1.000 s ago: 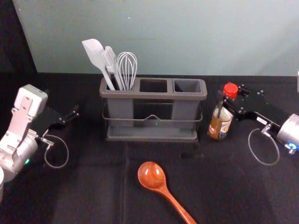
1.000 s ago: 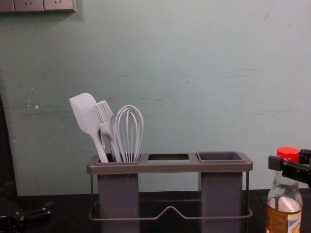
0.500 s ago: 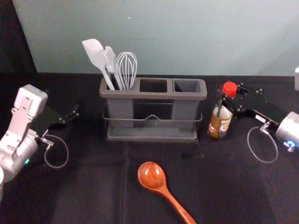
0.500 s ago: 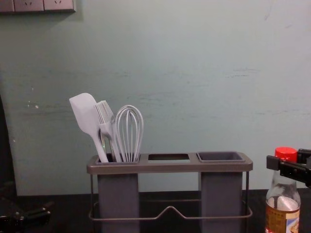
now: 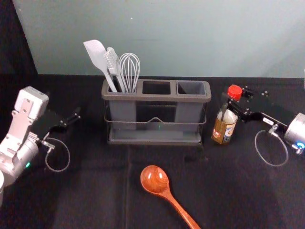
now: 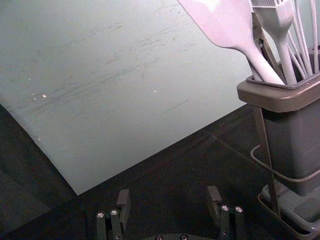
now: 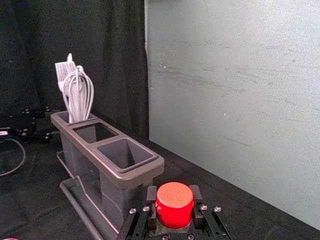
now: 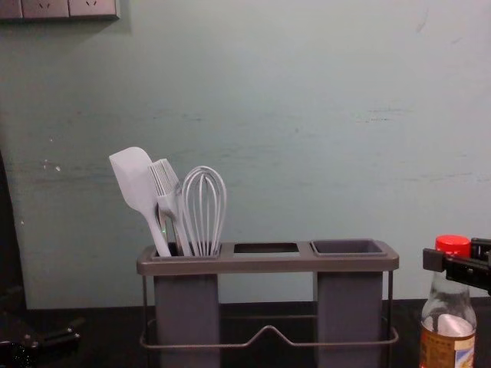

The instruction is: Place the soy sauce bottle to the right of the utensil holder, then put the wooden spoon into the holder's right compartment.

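The soy sauce bottle (image 5: pixel 224 125), red-capped, stands upright just right of the grey utensil holder (image 5: pixel 156 98). My right gripper (image 5: pixel 234 106) is shut on its neck; in the right wrist view the red cap (image 7: pixel 174 204) sits between the fingertips of that gripper (image 7: pixel 174 197). The holder's right compartment (image 8: pixel 349 247) has nothing sticking out of it. In front of the holder lies the wooden spoon (image 5: pixel 155 179), bowl toward the holder. My left gripper (image 5: pixel 75 117) is parked left of the holder, its fingers apart in the left wrist view (image 6: pixel 170 200).
A white spatula (image 5: pixel 97 55), a brush (image 5: pixel 113 63) and a whisk (image 5: pixel 129 70) stand in the holder's left compartment. Behind the table (image 5: pixel 95 191) rises a pale wall (image 5: pixel 181 38), with a black curtain (image 5: pixel 18 43) at the far left.
The bottle and my right gripper shifted slightly left, then slightly back right; in the chest view the cap now sits a touch lower. The left arm and the spoon have stayed put.
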`<action>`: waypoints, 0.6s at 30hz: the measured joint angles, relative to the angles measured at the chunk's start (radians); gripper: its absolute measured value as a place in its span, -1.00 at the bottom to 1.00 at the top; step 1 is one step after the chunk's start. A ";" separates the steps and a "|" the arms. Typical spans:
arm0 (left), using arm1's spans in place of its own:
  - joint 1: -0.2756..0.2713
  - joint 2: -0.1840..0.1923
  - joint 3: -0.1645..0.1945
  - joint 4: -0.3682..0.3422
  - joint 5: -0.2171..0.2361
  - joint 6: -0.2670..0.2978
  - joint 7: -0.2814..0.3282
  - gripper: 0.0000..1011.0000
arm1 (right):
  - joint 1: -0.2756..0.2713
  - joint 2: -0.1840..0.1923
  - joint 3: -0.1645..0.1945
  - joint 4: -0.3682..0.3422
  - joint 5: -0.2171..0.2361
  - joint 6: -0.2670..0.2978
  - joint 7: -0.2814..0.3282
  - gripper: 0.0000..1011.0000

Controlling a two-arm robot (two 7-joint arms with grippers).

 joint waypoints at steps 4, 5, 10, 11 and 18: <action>0.000 0.000 0.000 0.000 0.000 0.000 0.000 0.99 | 0.007 0.005 -0.006 0.009 0.010 -0.007 0.020 -0.23; 0.000 0.000 0.000 0.000 0.000 0.000 0.000 0.99 | 0.010 0.006 -0.008 0.012 0.014 -0.010 0.026 -0.23; 0.000 0.000 0.000 0.000 0.000 0.000 0.000 0.99 | 0.014 0.009 -0.014 0.015 0.021 -0.016 0.033 -0.23; 0.000 0.000 0.000 0.000 0.000 0.000 0.000 0.99 | 0.014 0.010 -0.015 0.015 0.021 -0.016 0.034 -0.23; 0.000 0.000 0.000 0.000 0.000 0.000 0.000 0.99 | 0.012 0.017 -0.018 0.009 0.026 -0.016 0.030 -0.23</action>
